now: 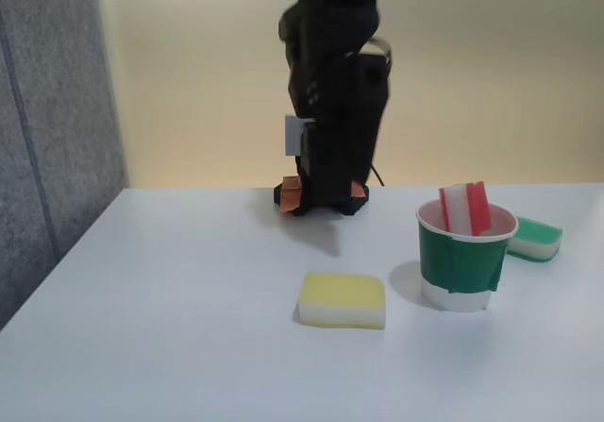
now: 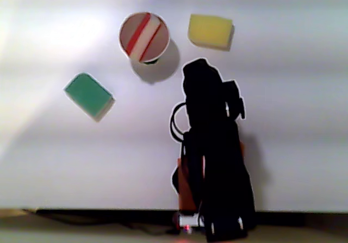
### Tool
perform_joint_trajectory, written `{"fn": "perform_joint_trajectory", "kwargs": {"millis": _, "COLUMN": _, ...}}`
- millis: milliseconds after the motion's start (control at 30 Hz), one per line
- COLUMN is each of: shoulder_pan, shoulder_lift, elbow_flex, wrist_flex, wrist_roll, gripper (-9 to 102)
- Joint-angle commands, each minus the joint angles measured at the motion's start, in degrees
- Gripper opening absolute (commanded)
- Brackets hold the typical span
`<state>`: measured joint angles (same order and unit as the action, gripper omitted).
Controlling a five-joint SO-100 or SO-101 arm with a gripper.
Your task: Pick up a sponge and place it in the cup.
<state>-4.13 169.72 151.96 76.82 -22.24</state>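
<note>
The black arm (image 1: 332, 92) is folded up on itself at the back of the white table (image 1: 189, 346), and its gripper is lost in the dark mass, so I cannot tell whether its jaws are spread or closed; nothing is seen in its hold. In the other view the arm (image 2: 209, 145) rises from the table's near edge, well apart from every loose item.

One cup (image 1: 464, 257), white with a green band, stands upright to the right of the arm in the fixed view. Inside it stands on end what looks like one red-and-white sponge (image 1: 465, 208), its top poking above the rim; from above it shows as red and pale stripes (image 2: 143, 35) across the cup's mouth (image 2: 126, 43).

One yellow sponge (image 1: 343, 299) lies flat left of the cup, apart from it. One green sponge (image 1: 534, 238) lies just behind the cup on its right
</note>
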Motion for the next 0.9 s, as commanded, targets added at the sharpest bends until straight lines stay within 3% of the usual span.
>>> {"fn": "perform_joint_trajectory", "kwargs": {"millis": 0, "shoulder_pan": 0.79, "shoulder_lift": 7.12, "elbow_flex": 4.48, "wrist_flex": 0.62, "wrist_roll": -0.53, "gripper": 0}}
{"fn": "perform_joint_trajectory", "kwargs": {"millis": 167, "shoulder_pan": 2.2, "shoulder_lift": 16.96, "elbow_flex": 11.87, "wrist_flex": 2.46, "wrist_roll": -0.88, "gripper": 0}}
{"fn": "perform_joint_trajectory", "kwargs": {"millis": 600, "shoulder_pan": 6.5, "shoulder_lift": 17.05, "elbow_flex": 21.88, "wrist_flex": -6.68, "wrist_roll": -0.62, "gripper": 0}}
{"fn": "perform_joint_trajectory", "kwargs": {"millis": 867, "shoulder_pan": 8.7, "shoulder_lift": 17.23, "elbow_flex": 25.22, "wrist_flex": -5.71, "wrist_roll": 2.55, "gripper": 0}}
